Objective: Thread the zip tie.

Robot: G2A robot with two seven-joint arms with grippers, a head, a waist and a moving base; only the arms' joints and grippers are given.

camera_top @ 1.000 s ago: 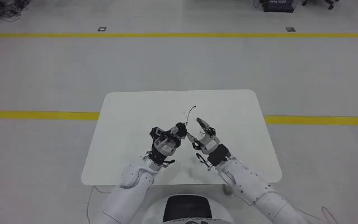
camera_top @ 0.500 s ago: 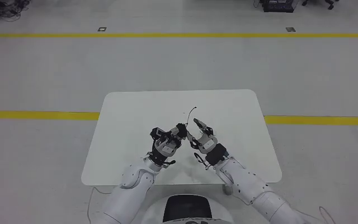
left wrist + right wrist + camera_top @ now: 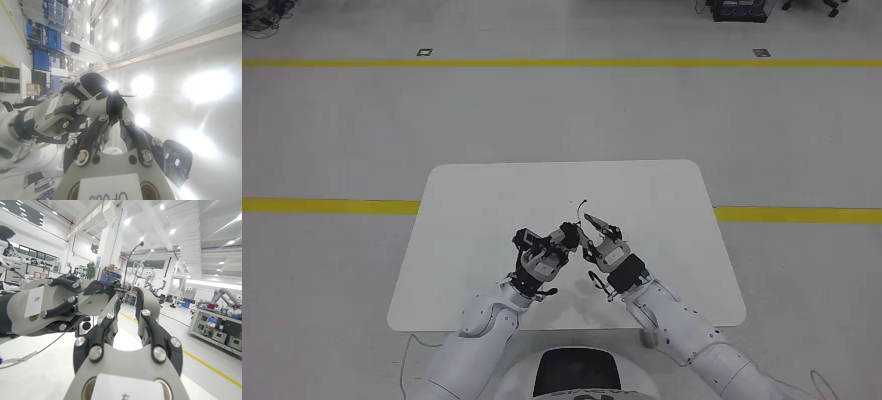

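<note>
The left gripper (image 3: 105, 291) is clamped on the lower end of the thin black plastic zip tie (image 3: 130, 256), held above the white table (image 3: 662, 190). The right gripper (image 3: 129, 292) is closing, partly open and still empty, alongside. No loop is formed, so threading is judged outstanding.

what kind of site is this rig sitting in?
Likely a robotics lab or test hall in an industrial building: yellow floor lines, a robot arm on an aluminium-frame bench, white humanoid robots farther back, and racks of blue bins.
</note>
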